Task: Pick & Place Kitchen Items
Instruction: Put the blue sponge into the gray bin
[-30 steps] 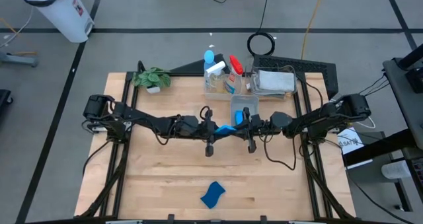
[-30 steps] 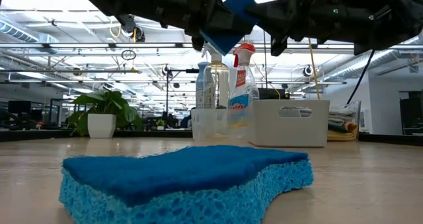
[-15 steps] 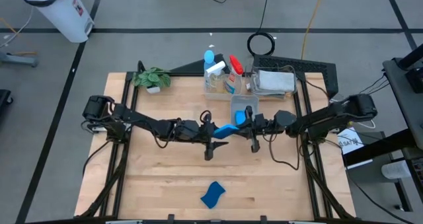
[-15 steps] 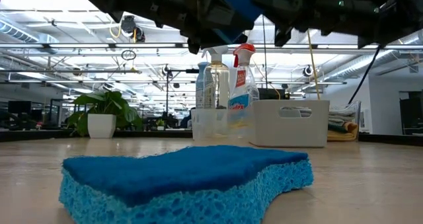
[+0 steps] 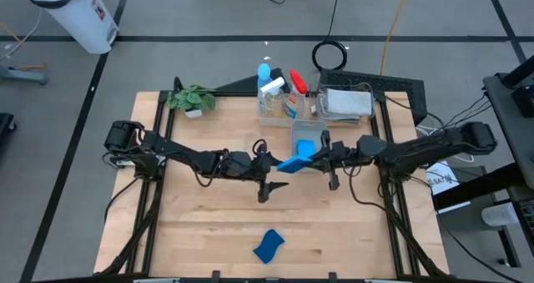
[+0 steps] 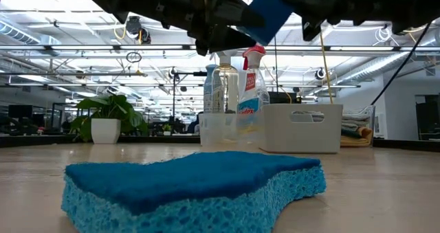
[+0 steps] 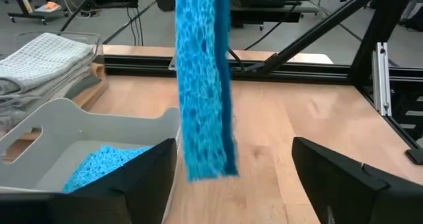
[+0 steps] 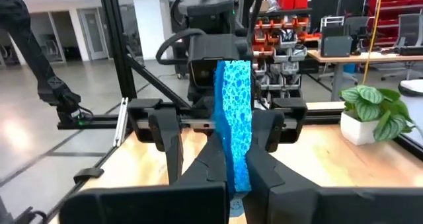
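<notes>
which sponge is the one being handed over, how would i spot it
Start at the bins at the back of the table and come forward to where the two arms meet above the middle. The sponge hangs there in the air, pinched in the right gripper, with the left gripper open beside it. The other loose sponge lies flat near the front edge.
</notes>
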`<state>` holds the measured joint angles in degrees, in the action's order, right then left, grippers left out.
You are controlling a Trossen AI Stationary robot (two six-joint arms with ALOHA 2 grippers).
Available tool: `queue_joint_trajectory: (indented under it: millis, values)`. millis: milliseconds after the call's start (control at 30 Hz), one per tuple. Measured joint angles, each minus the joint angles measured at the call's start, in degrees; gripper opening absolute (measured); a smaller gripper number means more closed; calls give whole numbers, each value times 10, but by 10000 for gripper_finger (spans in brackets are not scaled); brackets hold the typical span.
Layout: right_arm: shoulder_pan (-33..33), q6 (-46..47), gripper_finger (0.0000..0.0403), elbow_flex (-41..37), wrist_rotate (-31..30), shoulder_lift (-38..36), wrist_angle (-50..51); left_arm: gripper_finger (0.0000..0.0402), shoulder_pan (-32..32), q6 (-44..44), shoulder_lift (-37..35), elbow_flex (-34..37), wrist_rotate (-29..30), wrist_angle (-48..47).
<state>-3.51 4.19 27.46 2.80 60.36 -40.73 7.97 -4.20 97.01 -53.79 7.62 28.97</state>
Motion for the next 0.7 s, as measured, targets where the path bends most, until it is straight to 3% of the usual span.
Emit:
queue_joint_trajectory:
  millis: [167, 700]
  values:
    - [-3, -8, 0, 0, -56, -32, 65, 310, 0, 0, 0, 0, 0, -1]
    - [-25, -141, 0, -1, -357, -36, 255, 310, 0, 7, 0, 0, -1, -4]
